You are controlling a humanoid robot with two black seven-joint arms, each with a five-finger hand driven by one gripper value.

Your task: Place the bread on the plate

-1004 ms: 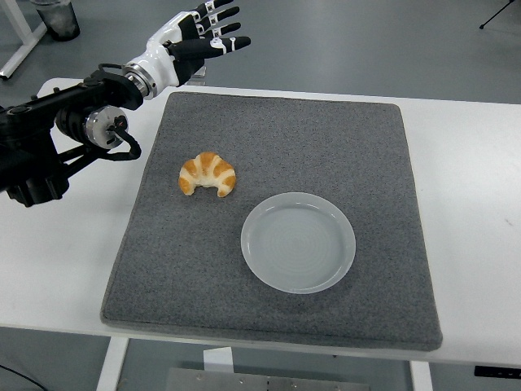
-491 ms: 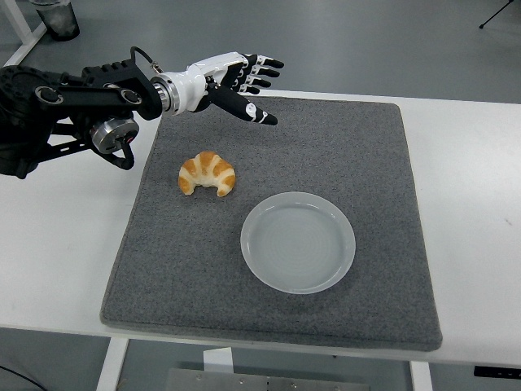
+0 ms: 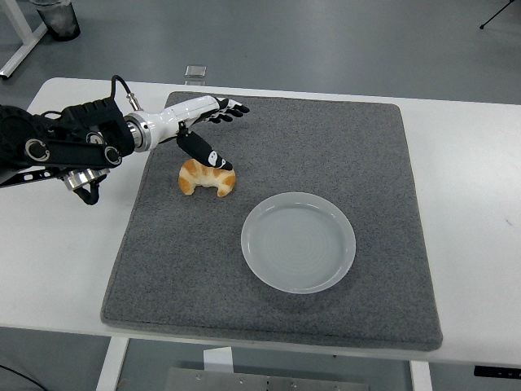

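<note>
A golden croissant (image 3: 208,177) lies on the grey mat (image 3: 277,220), left of centre. A clear round plate (image 3: 298,242) sits on the mat to its lower right, with nothing on it. My left hand (image 3: 213,130) reaches in from the left and hovers just over the croissant's far side. Its fingers (image 3: 230,109) are spread, and the thumb (image 3: 203,151) points down over the croissant's top. The hand holds nothing. My right arm is out of view.
The mat covers most of the white table (image 3: 472,212). A small clear object (image 3: 194,72) lies on the floor beyond the table's far edge. A dark bin (image 3: 55,18) stands at the top left.
My left hand has come down and toward the croissant, from high above the mat's far left corner to just over the bread. The croissant and plate have not moved.
</note>
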